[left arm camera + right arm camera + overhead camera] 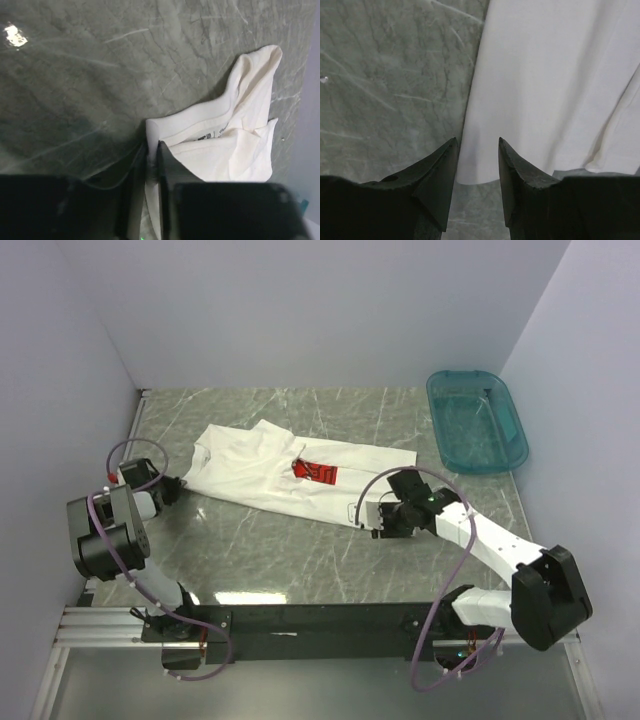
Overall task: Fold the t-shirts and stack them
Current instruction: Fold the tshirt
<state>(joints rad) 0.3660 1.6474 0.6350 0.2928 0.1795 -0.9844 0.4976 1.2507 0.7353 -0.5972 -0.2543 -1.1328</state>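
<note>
Left jaws pinch the one t-shirt point(250, 465); right jaws parted over its hem

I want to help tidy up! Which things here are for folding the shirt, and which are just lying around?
For the job:
white t-shirt with red print
left gripper, pinching its edge
right gripper, open at its corner

Just lying about:
teal basin, far right, apart from the shirt
</note>
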